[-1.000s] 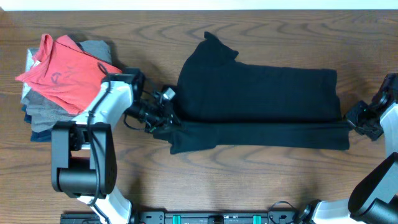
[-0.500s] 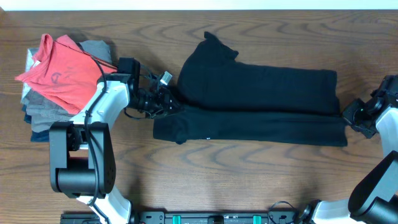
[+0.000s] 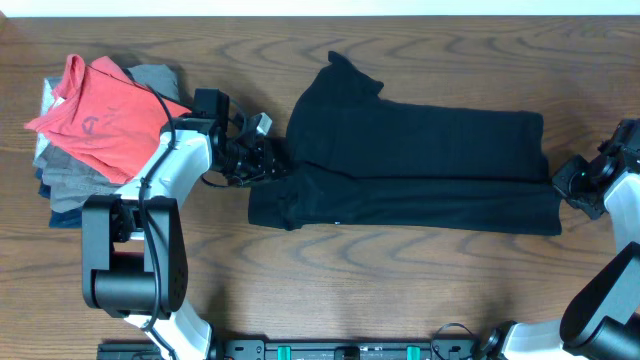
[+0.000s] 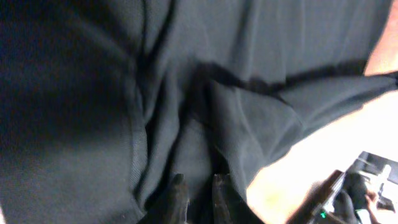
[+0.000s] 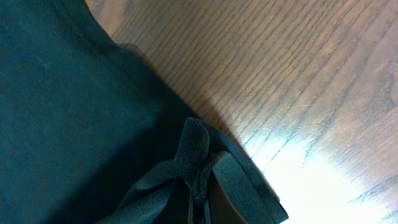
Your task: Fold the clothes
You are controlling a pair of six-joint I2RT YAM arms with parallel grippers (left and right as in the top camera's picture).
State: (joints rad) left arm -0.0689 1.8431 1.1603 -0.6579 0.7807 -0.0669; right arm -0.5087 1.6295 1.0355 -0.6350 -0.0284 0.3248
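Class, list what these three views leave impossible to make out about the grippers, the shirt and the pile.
1. Left gripper, left wrist view: dark fingers against the black shirt; grip on cloth unclear.
2. White speck on that shirt, overhead: too small to read.
3. Garments under the coral-red shirt, overhead: covered; number unclear.
4. Right gripper, right wrist view: fingers cut off by the bottom edge.

We see a plain black soft fabric shirt, unpatterned except for a tiny white mark; in the right wrist view its weave reads greenish black. The wooden table is mid-brown with darker wavy grain. The coral-red shirt carries a dark emblem. The folded garments are grey and navy. The left robot arm is white and black.
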